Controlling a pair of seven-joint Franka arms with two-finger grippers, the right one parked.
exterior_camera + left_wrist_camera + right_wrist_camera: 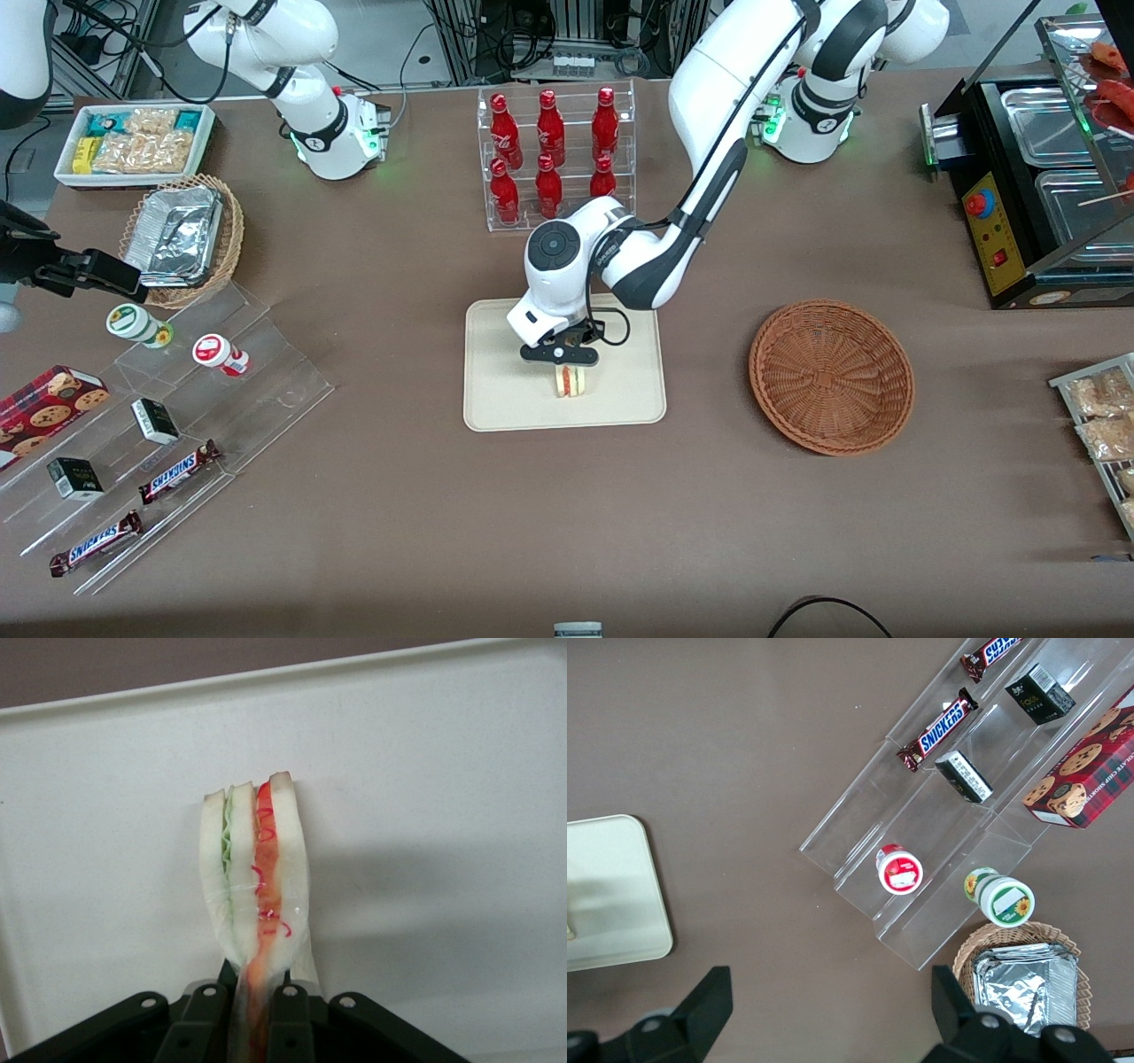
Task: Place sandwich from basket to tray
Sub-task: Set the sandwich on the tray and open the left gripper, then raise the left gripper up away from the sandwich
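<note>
Pale bread: the sandwich (257, 868) is a wedge of white slices with green, red and orange filling showing on its edge, under clear wrap.
Position: it stands on edge over the tray (496, 408), in the part nearer the front camera; its lowest edge looks to be at or just above the tray surface, and I cannot tell whether it touches.
Grip: the gripper (567, 356) comes down from above with its jaws closed on the sandwich's upper end, one finger (202, 1028) against each bread face.
Feel, as a judgement: light and soft. The slices bow under the squeeze, so a firm pinch would crush the bread and push filling out. The wrap is probably slick, so too loose a hold could let the wedge slide.
Where to hold: across the two flat bread faces, as now, near one end rather than on the filling edge.
Stage: the carry looks finished; what remains is setting it down and letting go.
Risk: standing on a narrow edge, it may tip onto a face once freed.
Basket: the basket (831, 376) sits on the counter (567, 532) toward the working arm's end, well apart from the tray, with nothing in it.
</note>
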